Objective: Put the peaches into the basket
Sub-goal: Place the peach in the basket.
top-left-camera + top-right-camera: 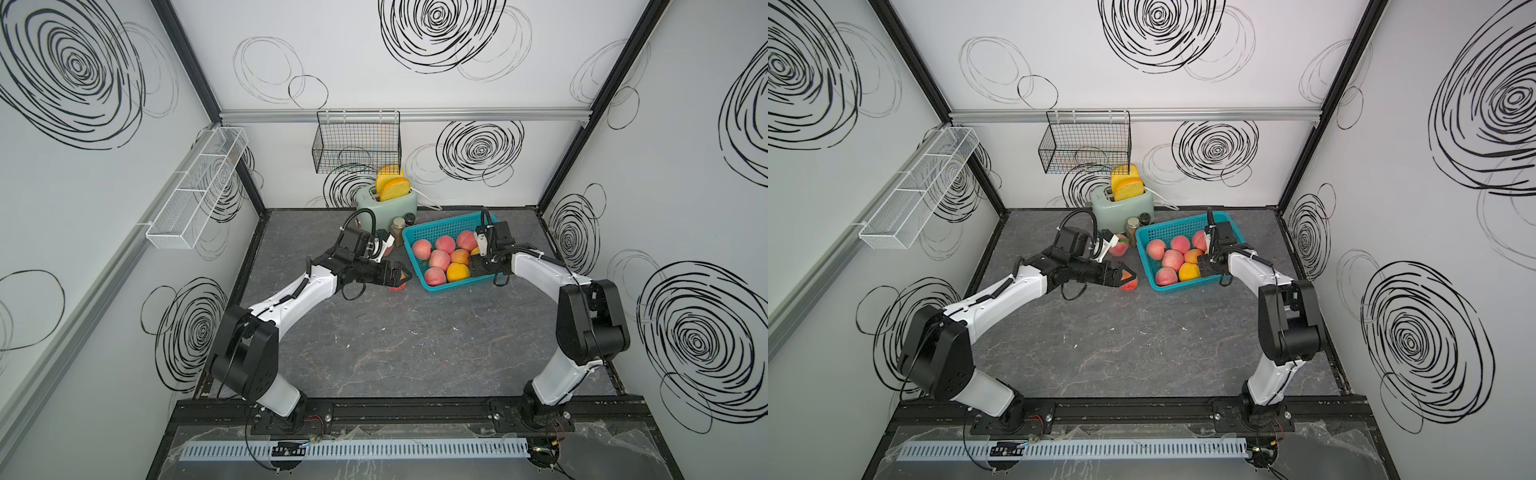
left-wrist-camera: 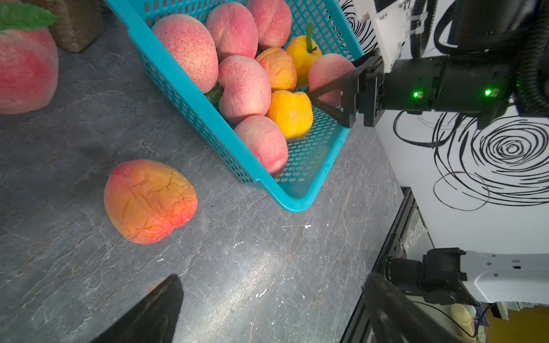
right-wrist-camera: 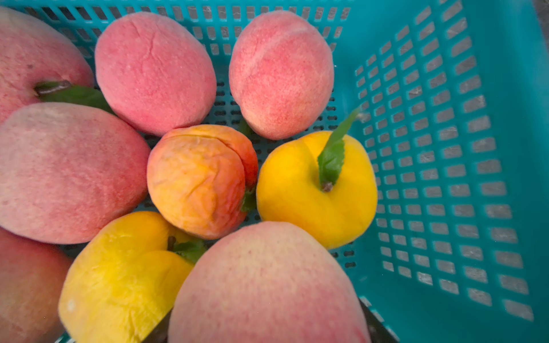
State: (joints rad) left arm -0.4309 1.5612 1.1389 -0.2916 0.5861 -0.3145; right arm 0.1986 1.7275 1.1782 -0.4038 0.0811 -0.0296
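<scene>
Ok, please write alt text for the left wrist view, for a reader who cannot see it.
An orange-red peach lies on the grey table beside a teal basket of peaches; the left pincer is open near it. The right pincer grips a pink peach over the basket.

White walls (image 1: 353, 62) with black scribbled swirls (image 1: 480, 149) enclose a grey marbled tabletop (image 1: 395, 345) under even light.

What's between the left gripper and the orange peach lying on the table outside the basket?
Nothing: in the left wrist view only bare grey tabletop shows between the left gripper and the orange peach.
</scene>
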